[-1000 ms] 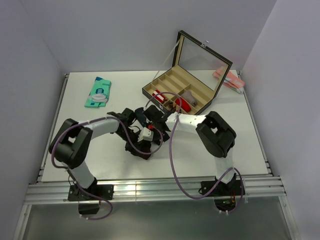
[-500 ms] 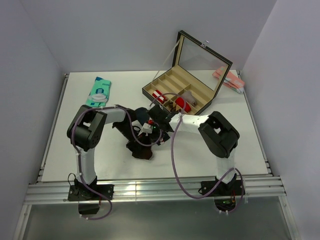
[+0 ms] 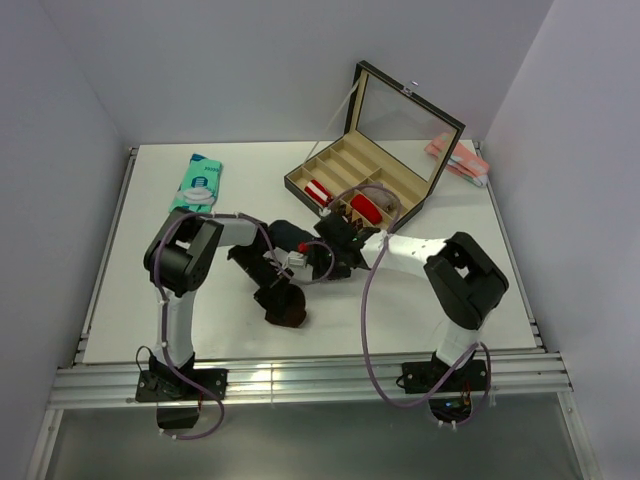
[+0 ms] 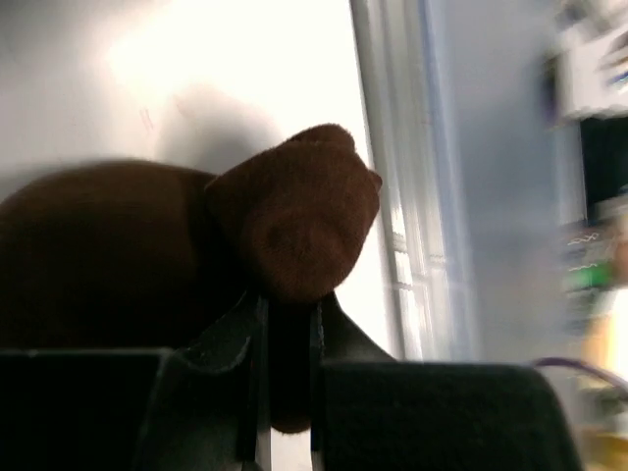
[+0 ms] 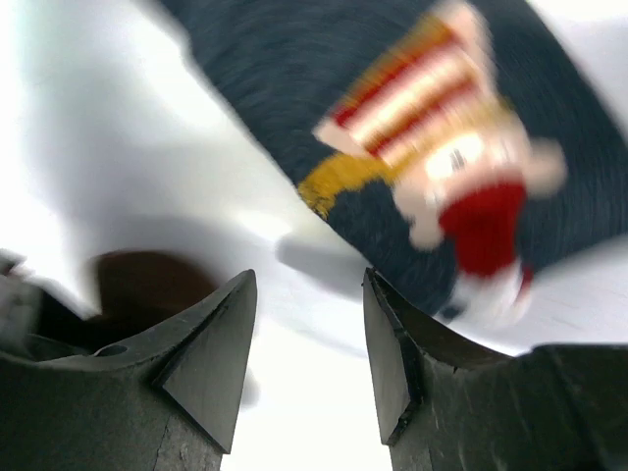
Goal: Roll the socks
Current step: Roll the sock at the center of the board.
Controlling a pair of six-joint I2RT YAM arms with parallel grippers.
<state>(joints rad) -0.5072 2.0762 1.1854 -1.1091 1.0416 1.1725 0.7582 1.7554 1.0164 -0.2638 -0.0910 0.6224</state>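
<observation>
**Rolling the brown sock [image 4: 294,221], navy sock [image 5: 294,78] next**

The left gripper [image 4: 286,334] is pinched shut on a fold of the brown sock, which sits bunched mid-table [image 3: 450,300]. The right gripper [image 5: 306,334] hovers half open, holding nothing, just short of the navy sock. Next move is probably tucking the brown roll tight so it doesn't spring loose.

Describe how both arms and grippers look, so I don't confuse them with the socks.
Both match: the left arm and right arm have white tubular links between bulky black joint housings, each trailing a looping purple cable. The left gripper and right gripper are matte black and wedge-shaped. No markings are legible.
</observation>
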